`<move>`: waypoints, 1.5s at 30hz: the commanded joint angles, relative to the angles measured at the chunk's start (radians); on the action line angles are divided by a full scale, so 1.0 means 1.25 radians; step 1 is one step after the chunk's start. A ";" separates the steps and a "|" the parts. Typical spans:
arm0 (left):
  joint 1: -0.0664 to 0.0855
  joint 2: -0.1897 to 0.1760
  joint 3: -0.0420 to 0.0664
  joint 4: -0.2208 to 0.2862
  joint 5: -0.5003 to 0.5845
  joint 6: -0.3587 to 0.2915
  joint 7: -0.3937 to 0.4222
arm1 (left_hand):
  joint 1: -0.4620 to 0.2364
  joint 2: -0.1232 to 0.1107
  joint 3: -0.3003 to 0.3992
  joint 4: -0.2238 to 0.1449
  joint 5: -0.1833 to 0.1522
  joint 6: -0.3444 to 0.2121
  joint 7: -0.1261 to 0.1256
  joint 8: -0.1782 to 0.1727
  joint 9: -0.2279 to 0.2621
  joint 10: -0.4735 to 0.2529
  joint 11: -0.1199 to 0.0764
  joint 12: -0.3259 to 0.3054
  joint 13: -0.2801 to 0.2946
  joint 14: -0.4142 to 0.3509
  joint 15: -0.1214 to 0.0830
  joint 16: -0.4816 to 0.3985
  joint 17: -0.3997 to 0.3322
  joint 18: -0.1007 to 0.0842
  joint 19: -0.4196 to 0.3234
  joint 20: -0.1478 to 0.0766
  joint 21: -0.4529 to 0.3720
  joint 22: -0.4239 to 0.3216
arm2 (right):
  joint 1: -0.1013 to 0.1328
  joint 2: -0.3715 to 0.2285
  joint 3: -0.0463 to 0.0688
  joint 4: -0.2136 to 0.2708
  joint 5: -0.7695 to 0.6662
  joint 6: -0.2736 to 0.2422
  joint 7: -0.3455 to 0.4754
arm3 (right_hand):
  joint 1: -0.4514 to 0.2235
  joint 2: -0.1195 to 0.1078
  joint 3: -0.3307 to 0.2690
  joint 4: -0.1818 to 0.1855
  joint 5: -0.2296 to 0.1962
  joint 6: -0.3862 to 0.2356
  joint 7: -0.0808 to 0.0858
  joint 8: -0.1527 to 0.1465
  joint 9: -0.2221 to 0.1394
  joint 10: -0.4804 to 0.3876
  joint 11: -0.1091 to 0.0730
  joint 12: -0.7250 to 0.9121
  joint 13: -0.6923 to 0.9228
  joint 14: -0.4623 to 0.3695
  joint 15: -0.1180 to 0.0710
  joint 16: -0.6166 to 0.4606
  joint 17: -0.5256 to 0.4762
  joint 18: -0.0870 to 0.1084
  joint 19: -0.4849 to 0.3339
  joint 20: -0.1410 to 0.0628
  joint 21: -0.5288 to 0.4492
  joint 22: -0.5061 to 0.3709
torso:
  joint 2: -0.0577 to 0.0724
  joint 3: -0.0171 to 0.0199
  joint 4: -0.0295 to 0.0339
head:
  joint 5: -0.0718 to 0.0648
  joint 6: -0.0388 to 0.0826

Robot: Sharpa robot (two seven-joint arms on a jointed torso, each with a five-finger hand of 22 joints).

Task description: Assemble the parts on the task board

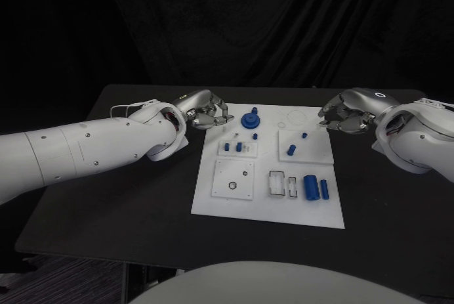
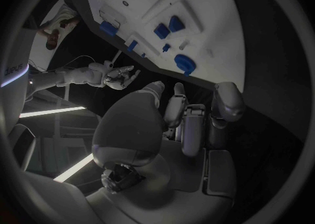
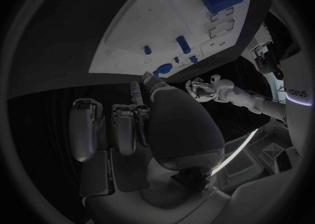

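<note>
Left hand [image 1: 203, 111] empty, fingers loosely curled; round blue stepped plastic part [image 1: 250, 119] just beside it, nearer than right hand [image 1: 345, 113], likewise empty.

Both arms are cut off by the head view's side edges. The left hand [image 1: 203, 111] overlaps the board's [image 1: 268, 215] far left corner, hiding it. Small parts [image 1: 239, 146] near the board's middle are too small to tell their shapes or whether they are seated.
</note>
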 commanded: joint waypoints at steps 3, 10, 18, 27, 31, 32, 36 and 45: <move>0.008 0.017 0.001 -0.038 -0.033 -0.065 0.264 | 0.147 -0.017 0.084 -0.004 -0.047 -0.097 0.036 -0.083 -0.086 -0.471 0.058 -0.422 -0.267 -0.215 0.060 -0.097 -0.081 0.012 -0.170 0.033 -0.142 0.072 | -0.002 -0.003 0.001 0.003 -0.002 -0.019 -0.009 | 0.000 0.010 -0.001 -0.004 0.003 0.006 -0.002 -0.003 -0.001 0.040 0.004 -0.002 0.155 0.084 0.004 0.002 0.211 0.013 0.028 0.001 -0.002 0.177 | -0.001 -0.0003 0.0006 | -0.003 0.000; 0.010 0.072 0.001 -0.132 -0.076 0.067 0.343 | 0.271 -0.080 0.205 -0.047 -0.129 -0.121 0.013 -0.120 -0.312 -0.554 0.040 -0.657 -0.504 -0.107 0.029 -0.068 -0.044 0.011 -0.040 0.030 0.032 0.107 | -0.002 -0.002 0.001 0.007 -0.002 -0.041 0.006 | 0.000 0.010 -0.001 -0.004 0.003 0.007 -0.002 -0.003 -0.001 0.042 0.004 0.000 0.158 0.084 0.004 0.002 0.211 0.012 0.030 0.001 0.001 0.178 | 0.000 0.0009 -0.0002 | -0.002 0.000; 0.005 0.130 0.001 -0.216 -0.226 0.076 0.337 | 0.271 -0.118 0.156 -0.084 -0.096 -0.114 -0.061 -0.117 -0.516 -0.549 0.010 -0.745 -0.668 -0.075 0.001 -0.078 -0.053 0.005 -0.008 0.010 0.058 0.114 | -0.002 -0.002 0.001 0.009 -0.002 -0.046 0.011 | 0.000 0.010 -0.001 -0.004 0.003 0.008 -0.002 -0.003 -0.001 0.042 0.004 0.000 0.158 0.084 0.004 0.002 0.211 0.012 0.030 0.001 0.001 0.178 | 0.004 0.0004 -0.0011 | -0.006 0.000; 0.004 0.166 0.001 -0.234 -0.309 0.069 0.309 | 0.267 -0.125 0.144 -0.095 -0.079 -0.073 -0.083 -0.111 -0.562 -0.518 0.014 -0.736 -0.697 -0.059 0.002 -0.069 -0.036 0.001 0.010 0.011 0.077 0.120 | -0.002 -0.007 0.001 0.014 -0.002 -0.054 0.015 | 0.000 0.010 -0.001 -0.004 0.003 0.008 -0.002 -0.003 -0.001 0.042 0.004 0.000 0.158 0.084 0.004 0.002 0.211 0.012 0.030 0.001 0.001 0.178 | 0.008 -0.0006 -0.0060 | 0.002 0.000; 0.004 0.180 0.001 -0.238 -0.317 0.082 0.295 | 0.262 -0.126 0.139 -0.095 -0.088 -0.061 -0.075 -0.111 -0.573 -0.510 0.017 -0.735 -0.705 -0.057 0.004 -0.068 -0.035 -0.001 0.015 0.013 0.083 0.121 | -0.002 -0.009 0.001 0.017 -0.002 -0.063 0.020 | 0.000 0.009 -0.001 -0.005 0.003 0.009 -0.002 -0.002 -0.001 0.043 0.004 0.001 0.159 0.084 0.004 0.002 0.211 0.012 0.031 0.001 0.002 0.178 | 0.009 -0.0007 -0.0067 | 0.001 0.000; 0.004 0.182 0.001 -0.238 -0.318 0.084 0.293 | 0.261 -0.126 0.139 -0.095 -0.089 -0.058 -0.075 -0.110 -0.575 -0.507 0.018 -0.735 -0.706 -0.056 0.005 -0.068 -0.035 -0.001 0.016 0.013 0.084 0.121 | -0.002 -0.009 0.001 0.018 -0.002 -0.065 0.021 | 0.000 0.009 -0.001 -0.005 0.003 0.009 -0.002 -0.002 -0.001 0.043 0.004 0.001 0.159 0.084 0.004 0.002 0.211 0.012 0.031 0.001 0.002 0.178 | 0.009 -0.0007 -0.0067 | 0.000 0.000; 0.004 0.193 0.001 -0.239 -0.321 0.101 0.280 | 0.253 -0.126 0.133 -0.093 -0.099 -0.039 -0.066 -0.108 -0.586 -0.495 0.021 -0.732 -0.712 -0.053 0.007 -0.067 -0.033 -0.001 0.020 0.015 0.087 0.122 | -0.002 -0.011 0.001 0.022 -0.002 -0.072 0.024 | -0.001 0.009 -0.001 -0.005 0.003 0.010 -0.002 -0.002 0.000 0.044 0.004 0.001 0.160 0.084 0.004 0.002 0.211 0.011 0.031 0.001 0.003 0.179 | 0.010 -0.0008 -0.0062 | 0.000 0.000; 0.004 0.212 0.001 -0.236 -0.322 0.123 0.263 | 0.245 -0.127 0.127 -0.091 -0.099 -0.030 -0.068 -0.112 -0.604 -0.466 0.030 -0.717 -0.710 -0.052 0.012 -0.066 -0.032 -0.002 0.024 0.019 0.091 0.124 | -0.001 -0.011 0.001 0.024 -0.001 -0.076 0.024 | -0.001 0.009 -0.001 -0.005 0.003 0.010 -0.002 -0.002 0.000 0.044 0.004 0.001 0.160 0.084 0.004 0.002 0.211 0.011 0.031 0.001 0.003 0.179 | 0.011 0.0002 -0.0111 | 0.002 0.000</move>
